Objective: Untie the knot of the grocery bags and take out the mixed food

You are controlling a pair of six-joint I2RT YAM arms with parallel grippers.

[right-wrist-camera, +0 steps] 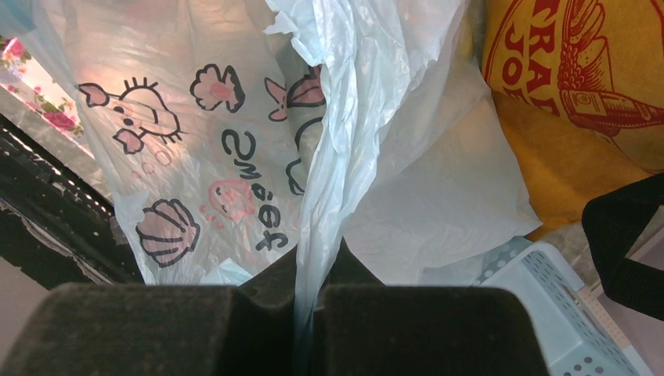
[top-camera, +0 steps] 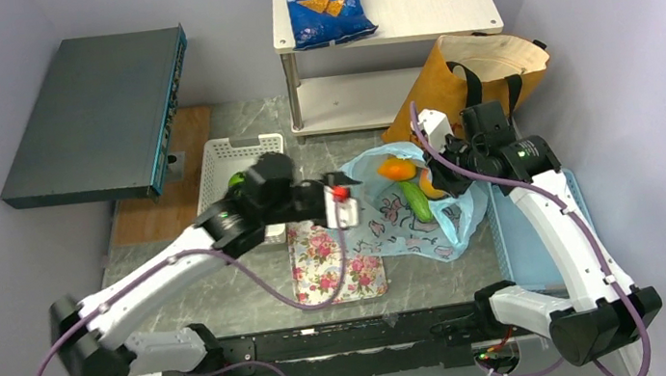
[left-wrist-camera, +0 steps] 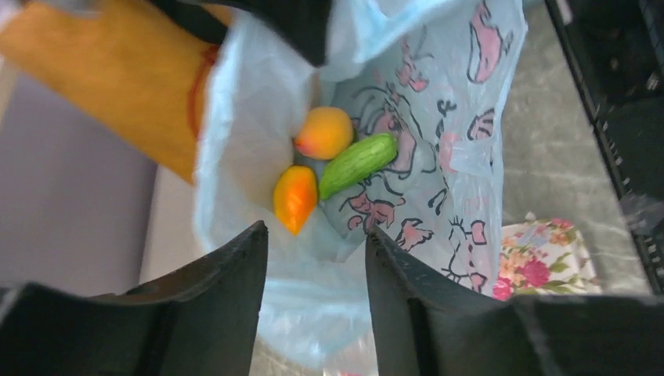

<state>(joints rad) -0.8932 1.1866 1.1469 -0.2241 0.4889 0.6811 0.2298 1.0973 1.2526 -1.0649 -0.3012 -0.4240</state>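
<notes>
Two bags sit toward the right side of the grey marbled surface point(top-camera: 256, 295). The plastic bag point(top-camera: 409, 229) is thin, crinkled, translucent light-blue film printed with pink-and-black cartoon shells. It lies right of centre with its mouth gaping. The tote point(top-camera: 437, 87) is stiff orange-tan fabric with black webbing straps point(top-camera: 474, 82), and it leans at the far right corner beside a white shelf point(top-camera: 426, 1).

Inside the plastic bag the left wrist view shows what the overhead view half hides. A rounded orange fruit point(left-wrist-camera: 324, 132), a tapered orange-yellow mango point(left-wrist-camera: 295, 197) and a long green vegetable point(left-wrist-camera: 358, 164) are clustered together, touching.

The left fingers point(top-camera: 344, 208) hover at the bag's near-left rim. They stand partly apart with only open space between them, holding nothing.

The right fingers point(right-wrist-camera: 310, 309), matte and dark, are closed tight on a gathered pleat of the plastic bag's film. Only the right wrist view shows this pinch. It also shows the tote's dark-red printed logo point(right-wrist-camera: 571, 70) close behind.

A round green fruit point(top-camera: 236, 179) rests in a white slotted basket point(top-camera: 220, 156) near the far left. A floral tray point(top-camera: 335, 270) lies near the front centre, and a pale-blue perforated basket point(top-camera: 522, 251) sits along the right edge. A glossy blue Doritos bag point(top-camera: 322, 0) stands on the shelf.
</notes>
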